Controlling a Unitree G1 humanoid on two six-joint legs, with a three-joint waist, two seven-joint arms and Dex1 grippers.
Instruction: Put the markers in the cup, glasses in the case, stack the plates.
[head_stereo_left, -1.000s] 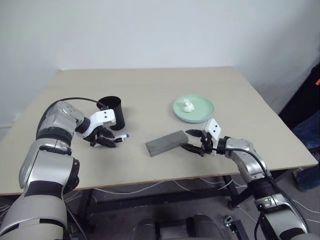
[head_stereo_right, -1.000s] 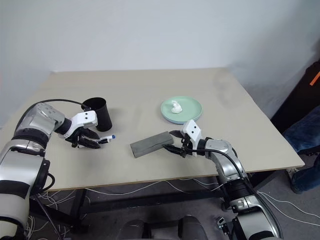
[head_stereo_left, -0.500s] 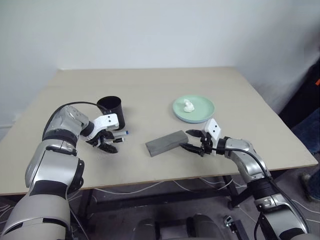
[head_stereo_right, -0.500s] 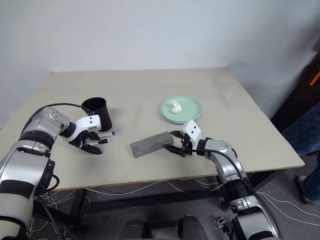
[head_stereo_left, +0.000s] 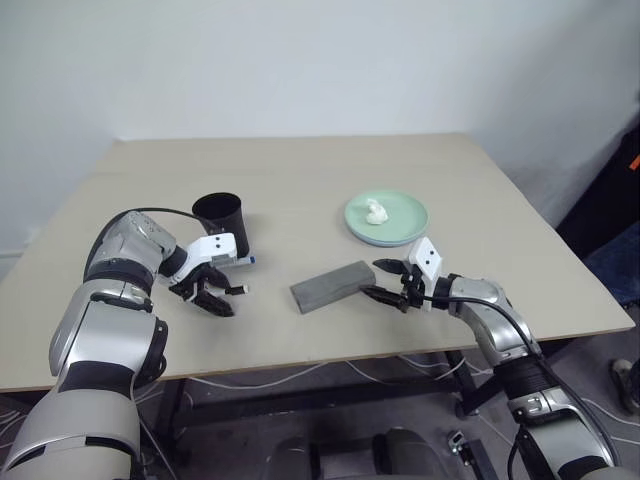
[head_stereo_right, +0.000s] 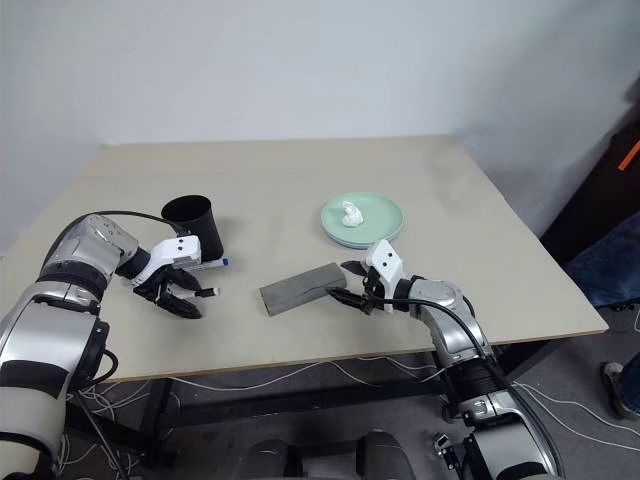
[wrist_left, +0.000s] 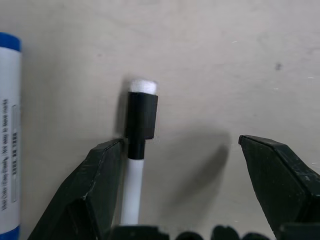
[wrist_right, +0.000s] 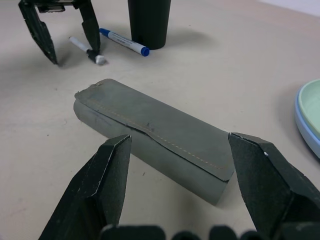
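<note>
While pointing steeply down at the table (head_stereo_left: 300, 170), left gripper (head_stereo_left: 214, 296) standing spread, fingers straddling a black-capped marker (wrist_left: 136, 165) lying flat between them, one finger just beside the barrel, not pinching it. Lying just past that, at the foot of the cup (head_stereo_left: 222, 224), a blue-capped marker (wrist_right: 123, 41). Right gripper (head_stereo_left: 383, 281) hovering nearly level, jaws spread and holding nothing, fingers either side of the near end of the grey case (head_stereo_left: 332, 285), lying closed on the table. Sitting beyond the case, the plates (head_stereo_left: 387, 218) already stacked, mint green on light blue, bearing a small white object (head_stereo_left: 376, 212). Glasses not discernible.
</note>
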